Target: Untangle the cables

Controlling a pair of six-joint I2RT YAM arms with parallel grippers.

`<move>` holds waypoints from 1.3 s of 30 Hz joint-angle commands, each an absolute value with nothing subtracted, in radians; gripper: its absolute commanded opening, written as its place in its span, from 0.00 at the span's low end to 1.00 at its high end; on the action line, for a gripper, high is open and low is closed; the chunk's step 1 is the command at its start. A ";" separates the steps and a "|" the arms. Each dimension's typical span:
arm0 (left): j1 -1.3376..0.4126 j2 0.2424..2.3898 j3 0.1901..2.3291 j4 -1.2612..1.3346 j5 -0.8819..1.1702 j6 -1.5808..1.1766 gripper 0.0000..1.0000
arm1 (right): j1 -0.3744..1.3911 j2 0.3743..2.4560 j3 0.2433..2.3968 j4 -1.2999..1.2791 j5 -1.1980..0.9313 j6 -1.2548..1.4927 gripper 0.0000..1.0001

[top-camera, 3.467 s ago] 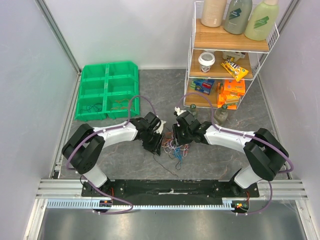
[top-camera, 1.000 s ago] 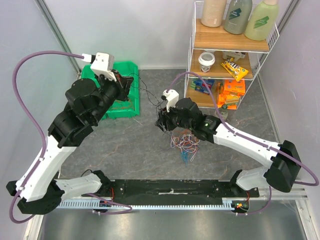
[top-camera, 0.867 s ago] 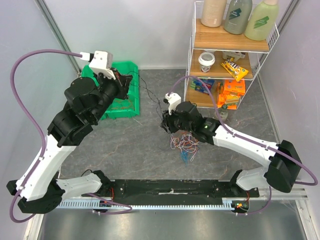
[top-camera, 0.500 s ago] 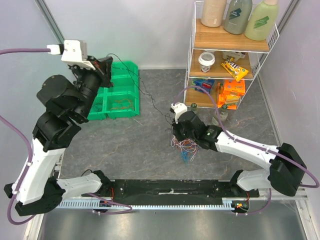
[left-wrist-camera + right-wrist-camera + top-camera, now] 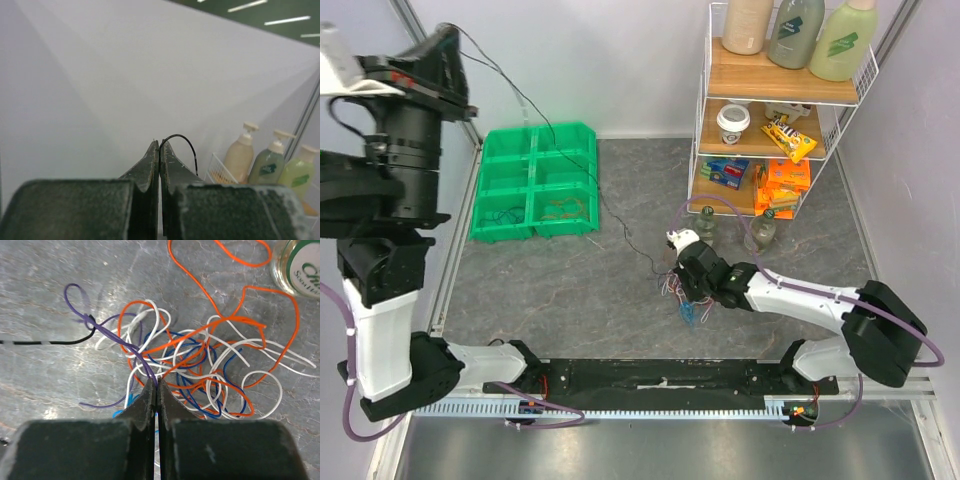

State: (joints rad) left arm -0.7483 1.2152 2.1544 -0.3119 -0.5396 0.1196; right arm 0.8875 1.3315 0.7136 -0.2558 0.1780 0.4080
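Left gripper (image 5: 159, 148), which you have raised high, has its jaws pressed together on a black cable (image 5: 183, 140); that cable runs down across the green bin tray (image 5: 510, 170) to the tangle of cables (image 5: 200, 365); you see the tangle on the surface (image 5: 570, 300) right of centre, toward the near edge; your right gripper (image 5: 156, 390) sits low on it, jaws pinching a purple cable (image 5: 112, 337).
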 commanded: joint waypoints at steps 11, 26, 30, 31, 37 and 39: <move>-0.749 1.313 2.338 -0.202 -0.506 0.282 0.02 | 0.888 1.414 0.696 -0.281 0.253 0.397 0.00; -0.749 1.166 1.737 -0.363 -0.595 0.014 0.02 | 0.888 1.249 0.650 -0.371 0.298 0.480 0.00; -0.750 1.126 1.560 -0.368 -0.575 -0.139 0.02 | 0.888 1.233 0.652 -0.377 0.301 0.488 0.00; -0.752 1.115 1.524 -0.365 -0.565 -0.170 0.02 | 0.888 1.235 0.652 -0.377 0.304 0.488 0.00; -0.749 1.124 1.355 -0.387 -0.554 -0.235 0.02 | 0.888 1.250 0.661 -0.385 0.314 0.488 0.00; -0.746 1.138 1.336 -0.411 -0.586 -0.226 0.02 | 0.888 1.244 0.658 -0.385 0.316 0.492 0.00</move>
State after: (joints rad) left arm -0.7483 1.1362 1.3712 -0.4065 -0.5468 -0.1555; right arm 0.8875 1.2495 0.6544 -0.3824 0.2859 0.4736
